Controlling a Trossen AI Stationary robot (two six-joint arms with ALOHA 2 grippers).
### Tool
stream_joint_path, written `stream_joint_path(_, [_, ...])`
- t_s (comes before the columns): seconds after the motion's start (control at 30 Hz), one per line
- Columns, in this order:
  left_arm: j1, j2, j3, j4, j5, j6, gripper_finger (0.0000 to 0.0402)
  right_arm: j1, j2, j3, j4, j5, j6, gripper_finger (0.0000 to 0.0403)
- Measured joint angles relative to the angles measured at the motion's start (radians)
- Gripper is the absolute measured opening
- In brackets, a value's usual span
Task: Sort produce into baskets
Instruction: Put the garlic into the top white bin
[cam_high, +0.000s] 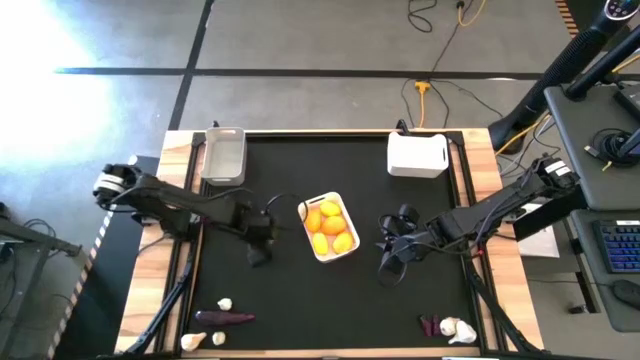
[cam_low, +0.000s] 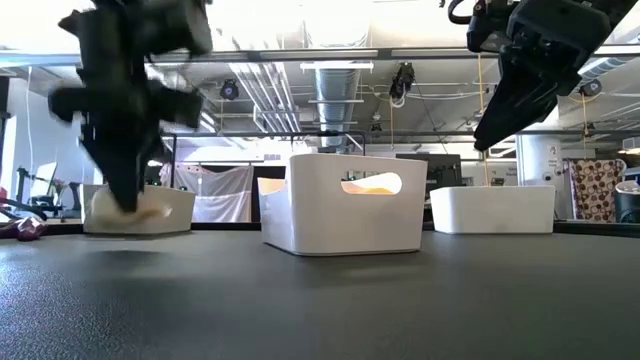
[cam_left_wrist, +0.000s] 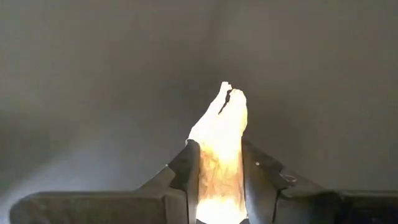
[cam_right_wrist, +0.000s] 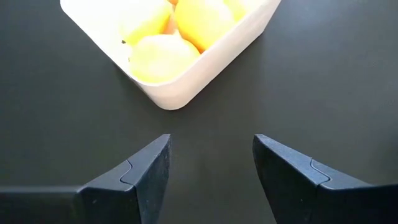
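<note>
Lying nearest in high view, along desk (cam_high: 300, 300) front edge: purple veg (cam_high: 226, 318) w/ white bulbs (cam_high: 224, 304) beside it at front left, another purple piece (cam_high: 431, 325) touching a white bulb (cam_high: 455, 327) at front right. Sitting mid-desk: white basket (cam_high: 330, 228) holding yellow and orange fruits (cam_high: 328, 226). Standing at back left: grey basket (cam_high: 223, 155); at back right: second white basket (cam_high: 417, 155). Reaching in from left: left gripper (cam_high: 258, 238), just left of center basket. Reaching in from right: right gripper (cam_high: 392, 252), just right of same basket.

Low view: showing center basket (cam_low: 343, 215) in middle, fruit glowing thru handle slot. Hanging above desk at pic left: left gripper (cam_low: 125, 190), blurred, tips in front of grey basket (cam_low: 140, 212). Hanging high at pic right: right gripper (cam_low: 490, 125), above far white basket (cam_low: 492, 209). Purple bit (cam_low: 25, 228) peeking at far left edge.

Left wrist view: left gripper (cam_left_wrist: 219, 180) clamping shut on pale garlic-like bulb (cam_left_wrist: 219, 140), bulb sticking out past fingertips, dark desk beyond.

Right wrist view: right gripper (cam_right_wrist: 210, 165) standing wide open, holding nothing, hovering over bare desk, corner of center basket (cam_right_wrist: 180, 93) w/ yellow fruits (cam_right_wrist: 161, 56) just ahead.
</note>
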Motion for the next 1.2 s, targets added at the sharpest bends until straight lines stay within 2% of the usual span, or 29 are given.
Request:
stream_joint_path(0.1, [-0.095, -0.026, 0.037, 0.095, -0.022, -0.076, 0.0074, 0.015, 0.000, 0.000, 0.012, 0.000, 0.000, 0.0219])
stream_joint_path(0.33, [-0.332, 0.020, 0.074, 0.488, -0.195, -0.103, 0.0081, 0.121, 0.000, 0.000, 0.130, 0.001, 0.003, 0.0219])
stream_joint_path(0.47, [-0.415, 0.119, 0.074, 0.705, -0.303, -0.114, 0.0081, 0.206, 0.000, 0.000, 0.204, 0.001, 0.014, 0.0219])
stream_joint_path(0.67, [-0.451, 0.346, 0.074, 1.103, -0.326, -0.068, 0.0082, 0.328, 0.037, 0.000, 0.277, 0.062, 0.084, 0.0219])
stream_joint_path(0.77, [-0.451, 0.440, 0.074, 1.250, -0.326, -0.035, 0.0082, 0.380, 0.082, 0.000, 0.306, 0.078, 0.138, 0.0219])
stream_joint_path(0.97, [-0.438, 0.526, 0.073, 1.265, -0.344, -0.090, 0.0092, 0.433, 0.196, 0.000, 0.334, 0.079, 0.295, 0.0219])
stream_joint_path(1.1, [-0.434, 0.555, 0.073, 1.264, -0.346, -0.146, 0.0133, 0.434, 0.274, 0.000, 0.400, 0.079, 0.324, 0.0219])
stream_joint_path(1.2, [-0.435, 0.560, 0.073, 1.263, -0.346, -0.151, 0.0175, 0.428, 0.326, 0.000, 0.489, 0.079, 0.264, 0.0219])
